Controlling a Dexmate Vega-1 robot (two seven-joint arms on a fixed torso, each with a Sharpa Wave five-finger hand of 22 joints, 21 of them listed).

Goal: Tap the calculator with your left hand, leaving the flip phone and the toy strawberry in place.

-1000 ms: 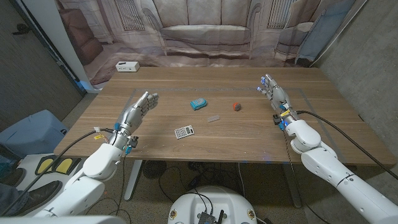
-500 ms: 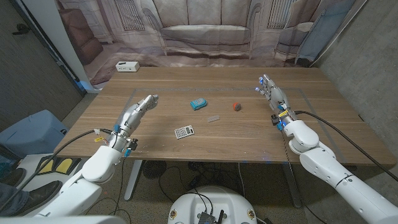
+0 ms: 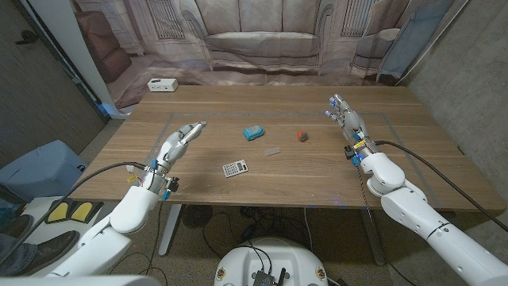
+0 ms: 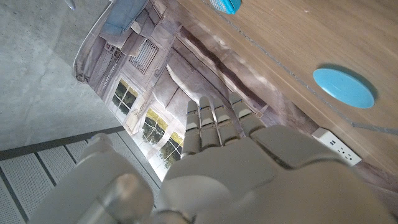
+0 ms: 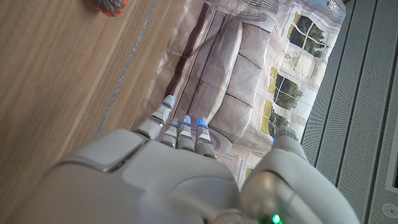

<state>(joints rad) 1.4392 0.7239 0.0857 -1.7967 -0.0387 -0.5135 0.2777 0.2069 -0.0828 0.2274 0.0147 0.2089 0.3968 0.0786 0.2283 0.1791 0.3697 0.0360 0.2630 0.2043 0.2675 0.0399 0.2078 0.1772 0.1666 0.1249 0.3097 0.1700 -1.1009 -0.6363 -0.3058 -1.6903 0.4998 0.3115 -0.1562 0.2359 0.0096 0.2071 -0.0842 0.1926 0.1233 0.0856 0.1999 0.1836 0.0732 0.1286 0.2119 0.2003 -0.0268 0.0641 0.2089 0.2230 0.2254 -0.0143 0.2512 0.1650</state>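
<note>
The small grey calculator [image 3: 235, 168] lies near the table's front middle. Behind it to the right is a little grey flip phone [image 3: 272, 151]. Farther right sits the red toy strawberry [image 3: 302, 135] [image 5: 109, 5]. My left hand [image 3: 178, 141] [image 4: 217, 149] hovers over the table left of the calculator, well apart from it, with fingers stretched out and nothing in them. Over the table's right side my right hand [image 3: 347, 117] [image 5: 174, 155] is open too, right of the strawberry.
A blue block-like item [image 3: 253, 133] [image 4: 224, 5] lies behind the calculator. A white power strip [image 3: 162, 83] [image 4: 336, 148] sits at the table's far left. A blue oval object lies on the table near my left hand. A printed sofa backdrop hangs behind the table.
My left hand has turned from standing on edge with spread fingers to a flatter, narrower pose. The right hand and the objects have stayed put.
</note>
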